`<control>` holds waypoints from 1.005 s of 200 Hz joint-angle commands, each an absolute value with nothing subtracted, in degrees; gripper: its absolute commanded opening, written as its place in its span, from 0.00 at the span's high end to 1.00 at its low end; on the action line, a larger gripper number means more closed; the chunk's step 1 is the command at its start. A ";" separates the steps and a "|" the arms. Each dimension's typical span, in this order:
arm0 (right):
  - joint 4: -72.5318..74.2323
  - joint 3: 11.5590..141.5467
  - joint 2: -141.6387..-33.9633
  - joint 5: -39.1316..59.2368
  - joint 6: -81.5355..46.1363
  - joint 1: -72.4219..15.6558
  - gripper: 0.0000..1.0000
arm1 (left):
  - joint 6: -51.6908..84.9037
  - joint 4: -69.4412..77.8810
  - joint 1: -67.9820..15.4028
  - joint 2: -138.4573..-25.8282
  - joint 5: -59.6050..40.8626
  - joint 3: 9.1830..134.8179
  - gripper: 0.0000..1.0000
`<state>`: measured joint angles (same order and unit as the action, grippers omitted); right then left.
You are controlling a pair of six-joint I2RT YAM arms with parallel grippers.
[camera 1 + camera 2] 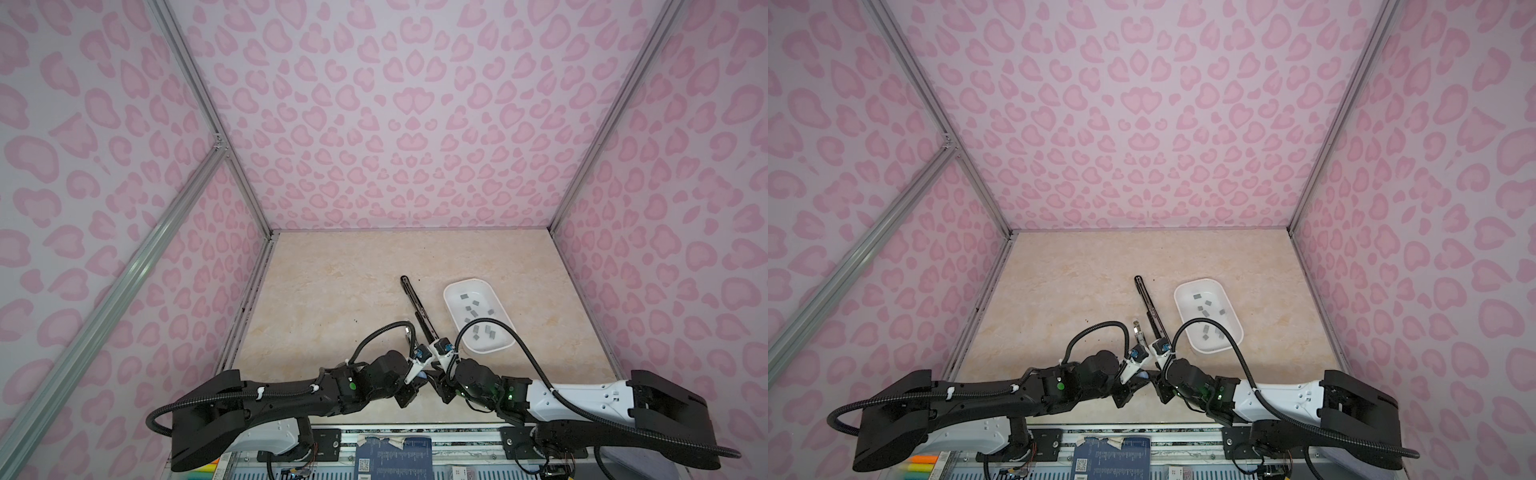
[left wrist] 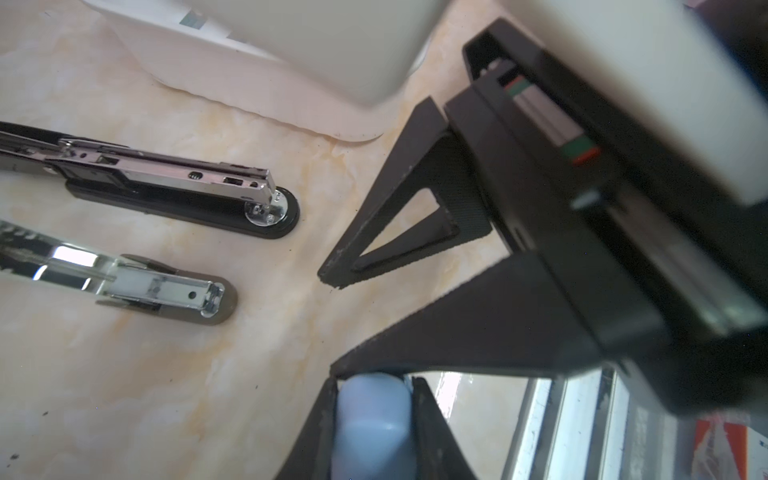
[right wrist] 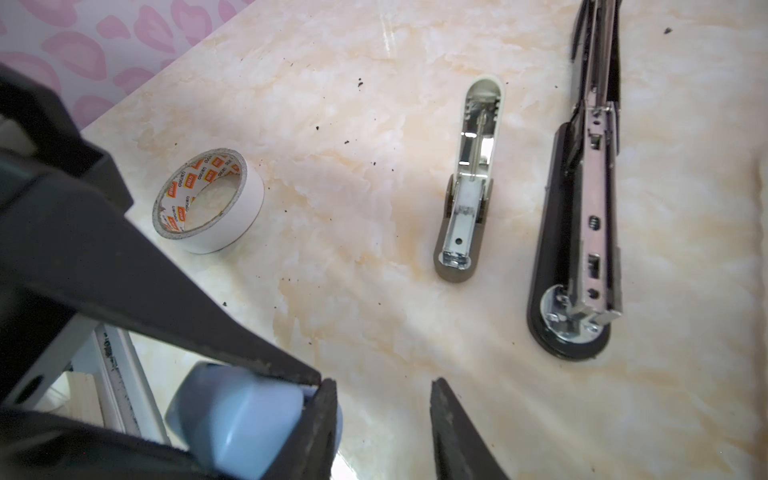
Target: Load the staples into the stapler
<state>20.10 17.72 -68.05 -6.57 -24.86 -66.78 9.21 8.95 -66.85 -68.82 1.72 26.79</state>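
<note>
A long black stapler (image 1: 417,307) (image 3: 582,232) lies opened flat on the marble table, its metal channel facing up. Beside it lies a small grey stapler (image 3: 465,208) (image 2: 166,291), also opened, half hidden by a cable in the top left view. Several grey staples (image 1: 482,330) (image 1: 1208,330) lie in the white tray (image 1: 451,291). At the table's front middle my left gripper (image 2: 374,380) is shut on a pale blue rounded object (image 3: 237,424); what that object is I cannot tell. My right gripper (image 3: 382,382) is right beside it, open, with only bare table between its fingers.
A roll of white tape (image 3: 208,199) lies flat on the table to the left of the small stapler, hidden under the left arm in both top views. Pink patterned walls close in three sides. The table's front rail (image 1: 415,428) runs below both wrists in both top views.
</note>
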 commanded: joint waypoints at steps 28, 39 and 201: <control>22.89 18.79 -73.47 -4.27 -24.41 -67.41 0.62 | 9.97 16.96 -66.87 -61.28 1.63 23.31 0.96; 22.93 19.12 -74.00 -3.91 -24.51 -67.53 0.63 | 10.45 16.94 -66.87 -59.80 2.03 22.86 0.96; 16.47 11.04 -41.94 -6.24 -21.38 -69.33 0.74 | 8.92 17.40 -66.88 -55.01 -0.72 20.05 0.96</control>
